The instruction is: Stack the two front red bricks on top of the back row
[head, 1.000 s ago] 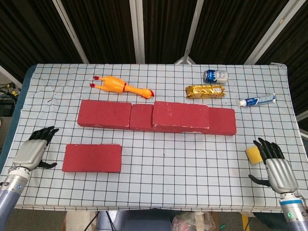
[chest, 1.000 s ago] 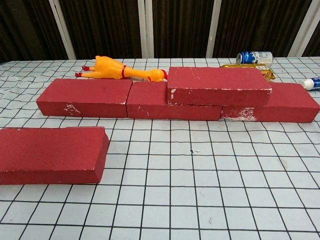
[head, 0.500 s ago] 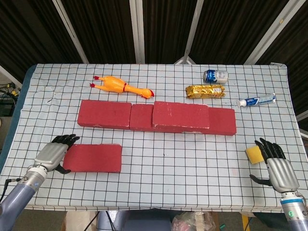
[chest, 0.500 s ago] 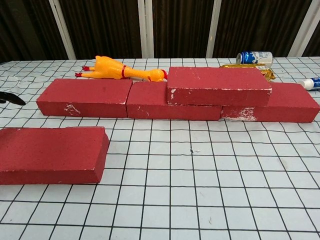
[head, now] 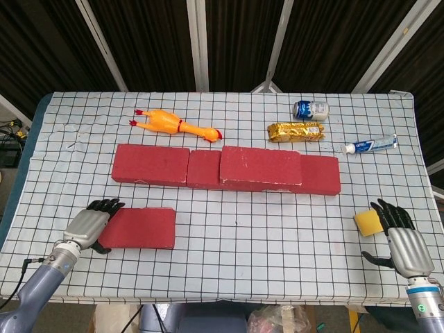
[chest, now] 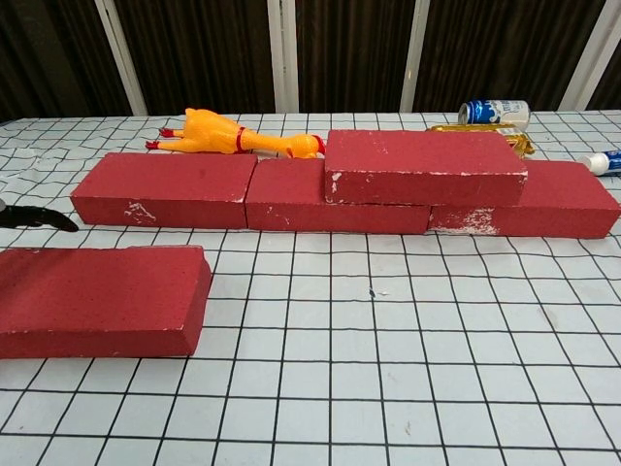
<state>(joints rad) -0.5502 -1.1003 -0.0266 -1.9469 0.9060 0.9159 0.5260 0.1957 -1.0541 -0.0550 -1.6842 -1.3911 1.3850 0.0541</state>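
One red brick (head: 144,227) (chest: 97,299) lies flat at the front left of the table. Behind it runs the back row of red bricks (head: 151,164) (chest: 165,187), with another red brick (head: 260,165) (chest: 422,167) stacked on its middle-right part. My left hand (head: 89,226) sits over the front brick's left end, fingers toward its far edge and thumb at its near side; it is open and not squeezing the brick. The chest view shows only its dark fingertips (chest: 39,219). My right hand (head: 402,244) rests open at the front right.
A yellow sponge (head: 365,223) lies just left of my right hand. Behind the back row are a rubber chicken (head: 173,125) (chest: 228,134), a can (head: 310,109) (chest: 493,111), a gold packet (head: 296,131) and a toothpaste tube (head: 370,145).
My left hand has moved right from the table's left edge onto the front brick's left end. The bricks and my right hand have stayed put.
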